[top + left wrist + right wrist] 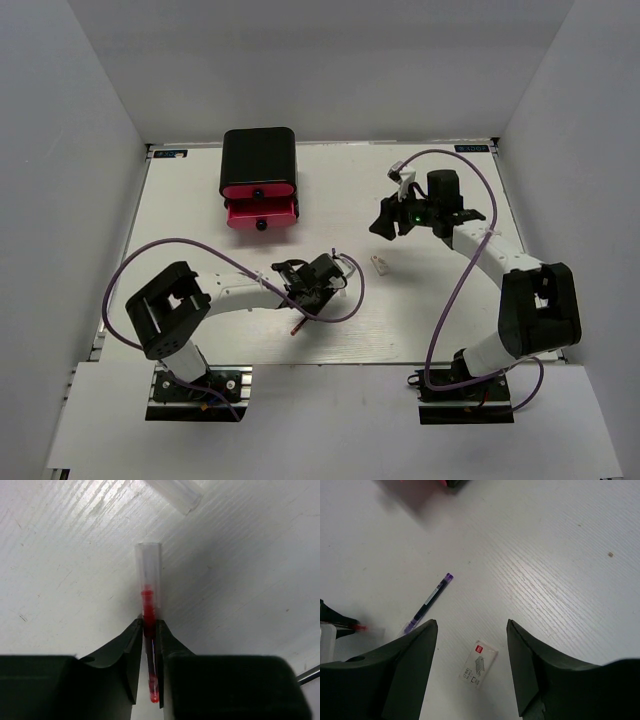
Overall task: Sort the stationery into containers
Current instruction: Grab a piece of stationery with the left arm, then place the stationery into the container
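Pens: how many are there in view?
2. A red pen is pinched in the left tool; a dark pen lies loose on the table nearby. Others may be hidden.

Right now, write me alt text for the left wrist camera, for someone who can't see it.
The left gripper is shut on a thin red pen, whose clear end points away from the camera over the white table. The end of another clear tube-like item pokes in at the top edge.
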`<state>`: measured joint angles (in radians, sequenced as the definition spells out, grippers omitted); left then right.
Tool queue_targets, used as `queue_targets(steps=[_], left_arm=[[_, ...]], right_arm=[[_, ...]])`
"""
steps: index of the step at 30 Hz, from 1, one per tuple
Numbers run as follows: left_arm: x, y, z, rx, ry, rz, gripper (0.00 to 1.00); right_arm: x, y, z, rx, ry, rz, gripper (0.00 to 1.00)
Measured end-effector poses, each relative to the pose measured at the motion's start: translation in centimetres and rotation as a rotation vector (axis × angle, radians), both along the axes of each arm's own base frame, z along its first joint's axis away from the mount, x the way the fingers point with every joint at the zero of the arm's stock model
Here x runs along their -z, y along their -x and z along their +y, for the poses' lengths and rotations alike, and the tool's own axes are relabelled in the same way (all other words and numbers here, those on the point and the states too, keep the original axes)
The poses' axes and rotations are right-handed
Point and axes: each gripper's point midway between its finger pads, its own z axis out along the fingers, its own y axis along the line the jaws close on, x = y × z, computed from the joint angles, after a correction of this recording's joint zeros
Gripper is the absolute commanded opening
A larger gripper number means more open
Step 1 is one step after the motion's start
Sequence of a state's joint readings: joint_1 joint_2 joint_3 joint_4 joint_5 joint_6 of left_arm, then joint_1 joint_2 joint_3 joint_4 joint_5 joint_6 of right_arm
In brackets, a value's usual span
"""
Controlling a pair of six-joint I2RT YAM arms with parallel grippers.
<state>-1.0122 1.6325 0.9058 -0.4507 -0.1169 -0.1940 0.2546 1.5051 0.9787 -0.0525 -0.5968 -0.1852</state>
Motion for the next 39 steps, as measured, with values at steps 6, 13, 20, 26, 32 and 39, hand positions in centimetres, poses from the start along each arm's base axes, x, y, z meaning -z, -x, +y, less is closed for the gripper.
queue_targets(steps=[6, 13, 20, 26, 32, 39], left_arm=[[0.0, 0.0, -0.1, -0.008, 0.011, -0.017, 0.14], [-1.6, -0.6, 0.9, -0.143, 0.084, -0.035, 0.02], [-10.0, -4.9, 1.4, -0.414, 0.367, -0.197, 0.0], [-15.3, -8.7, 5.3, -0.797, 0.57, -0.314, 0.0], [-17.9, -11.1, 8.7, -1.162, 0.707, -0.317, 0.0], [-19.1, -13.4, 11.9, -1.557, 0.84, -0.286, 0.0]], right_arm=[[0.3, 0.3, -0.2, 0.001, -0.003, 0.012, 0.7], [0.6, 0.8, -0.3, -0.006, 0.003, 0.009, 0.9], [0.7, 1.2, -0.2, -0.033, -0.003, 0.004, 0.9], [0.6, 1.3, -0.1, -0.041, -0.007, 0.004, 0.9], [0.7, 1.4, -0.1, -0.042, -0.007, 0.005, 0.9], [1.4, 2.1, -0.2, -0.041, -0.004, 0.018, 0.9]])
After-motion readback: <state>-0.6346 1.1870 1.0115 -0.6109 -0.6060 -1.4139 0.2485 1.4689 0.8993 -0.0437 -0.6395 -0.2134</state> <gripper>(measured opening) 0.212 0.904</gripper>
